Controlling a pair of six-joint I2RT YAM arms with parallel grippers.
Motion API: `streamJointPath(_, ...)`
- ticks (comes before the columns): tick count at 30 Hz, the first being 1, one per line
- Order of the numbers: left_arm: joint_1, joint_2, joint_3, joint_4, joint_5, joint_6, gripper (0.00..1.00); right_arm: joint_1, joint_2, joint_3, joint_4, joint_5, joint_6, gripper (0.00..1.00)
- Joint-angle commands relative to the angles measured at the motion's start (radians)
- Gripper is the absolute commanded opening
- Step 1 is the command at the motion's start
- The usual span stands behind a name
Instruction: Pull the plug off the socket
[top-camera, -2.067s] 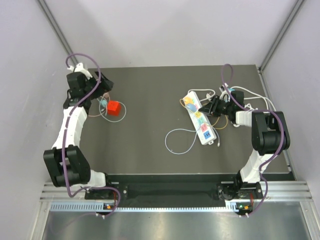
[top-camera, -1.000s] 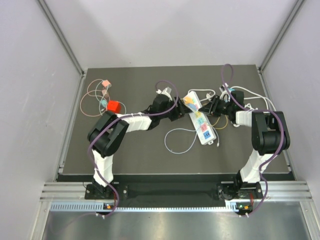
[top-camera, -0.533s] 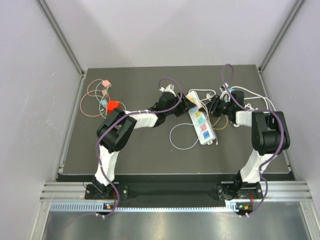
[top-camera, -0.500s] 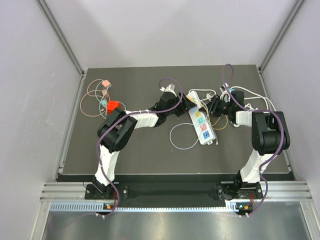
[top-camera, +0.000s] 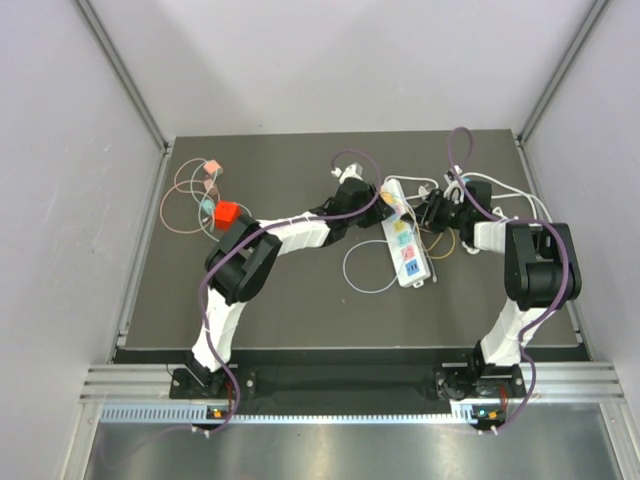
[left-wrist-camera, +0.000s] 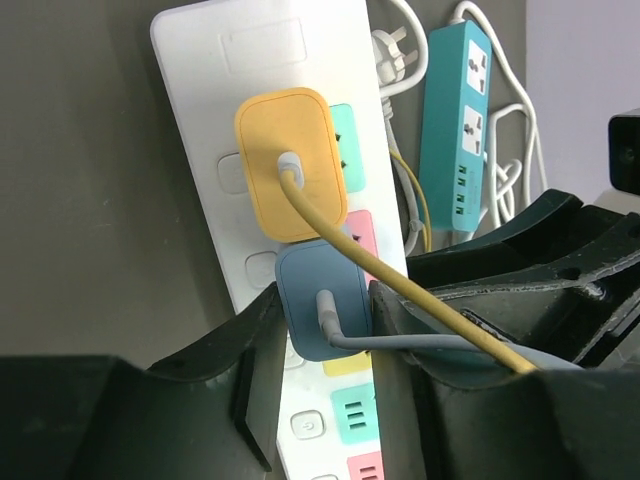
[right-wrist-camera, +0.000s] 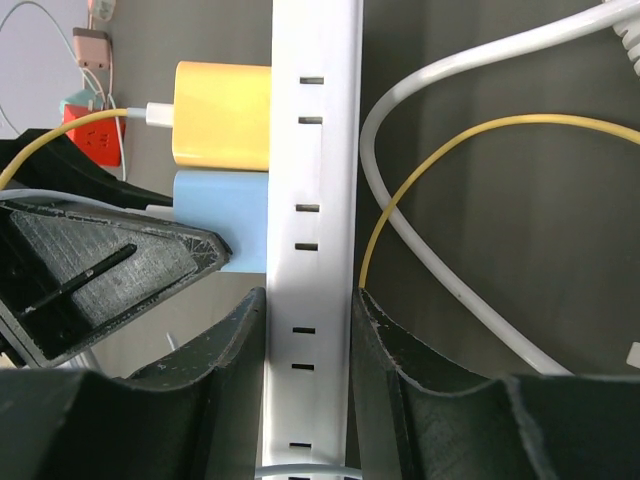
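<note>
Left wrist shows left gripper (left-wrist-camera: 328, 330) apparently pinching the blue plug (left-wrist-camera: 318, 285); right gripper (right-wrist-camera: 307, 320) clamps the power strip (right-wrist-camera: 312, 120).

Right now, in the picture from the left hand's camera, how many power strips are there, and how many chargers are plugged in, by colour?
White power strip: 1
Teal power strip: 1
Yellow charger: 1
Blue charger: 1
Total: 4
</note>
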Motion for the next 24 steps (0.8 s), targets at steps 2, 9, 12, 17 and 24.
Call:
streamJointPath(2, -0.009, 0.004, 0.056, -0.039, -0.066, 0.078, 0.46, 0.002, -0.029, 0.026, 0.071, -0.042, -0.015, 0.00)
streamJointPath(9, -0.011, 0.038, 0.093, -0.067, -0.092, 0.076, 0.51, 0.005, -0.038, 0.026, 0.063, -0.031, -0.026, 0.00)
streamJointPath(12, -0.011, 0.048, 0.103, -0.065, -0.089, 0.069, 0.42, 0.007, -0.040, 0.025, 0.060, -0.025, -0.032, 0.00)
streamJointPath(17, -0.011, 0.032, 0.093, -0.042, -0.057, 0.064, 0.00, 0.013, -0.052, 0.025, 0.034, 0.012, -0.057, 0.00)
streamJointPath(24, 0.011, -0.117, -0.079, 0.045, 0.080, 0.001, 0.00, 0.011, -0.146, -0.018, 0.025, 0.188, -0.112, 0.00)
